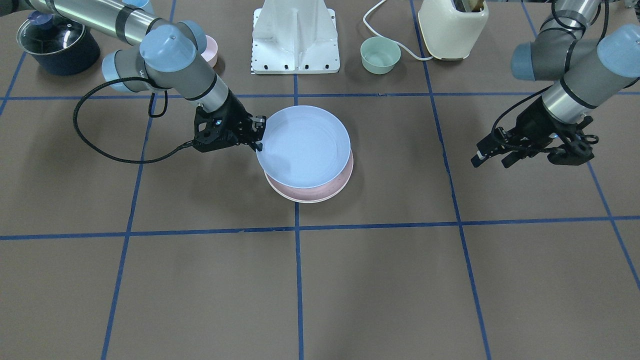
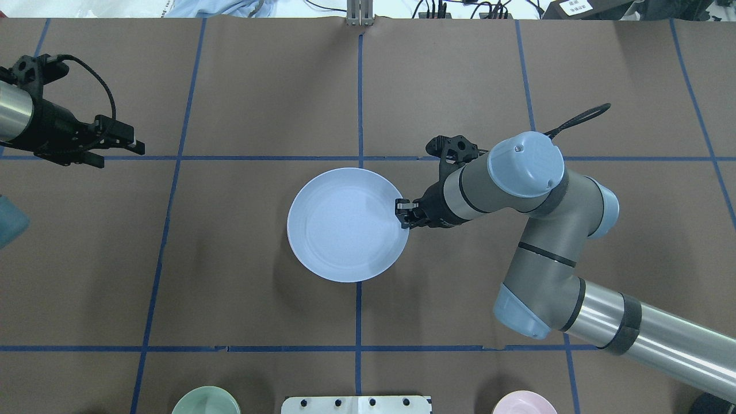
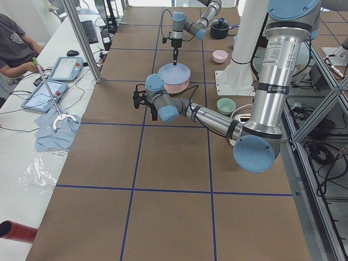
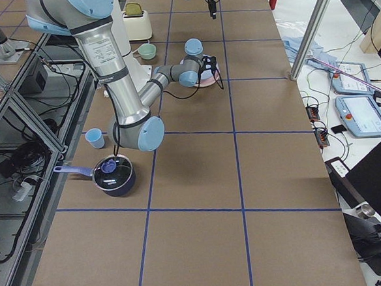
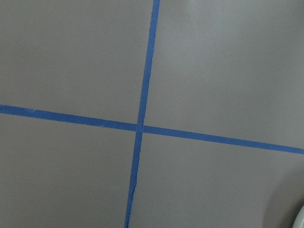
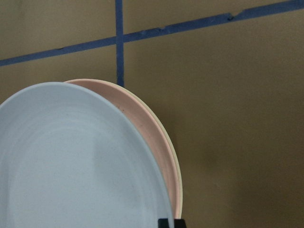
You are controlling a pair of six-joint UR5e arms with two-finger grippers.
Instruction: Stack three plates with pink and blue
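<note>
My right gripper (image 1: 259,134) is shut on the rim of the pale blue plate (image 1: 303,146) and holds it just above the pale pink plate (image 1: 325,190), slightly offset. The pink plate lies on the cream-white plate, of which only a thin rim (image 6: 175,159) shows. From overhead the blue plate (image 2: 347,224) hides both plates below, with my right gripper (image 2: 404,211) at its right edge. The right wrist view shows the blue plate (image 6: 71,161) over the pink plate (image 6: 142,123). My left gripper (image 1: 492,156) hangs open and empty far to the side, also visible overhead (image 2: 118,146).
Along the robot's side stand a green bowl (image 1: 380,55), a small pink bowl (image 1: 211,50), a cream toaster (image 1: 452,27), a dark pot with a glass lid (image 1: 57,45) and the white mount base (image 1: 295,37). Blue tape lines cross the brown table.
</note>
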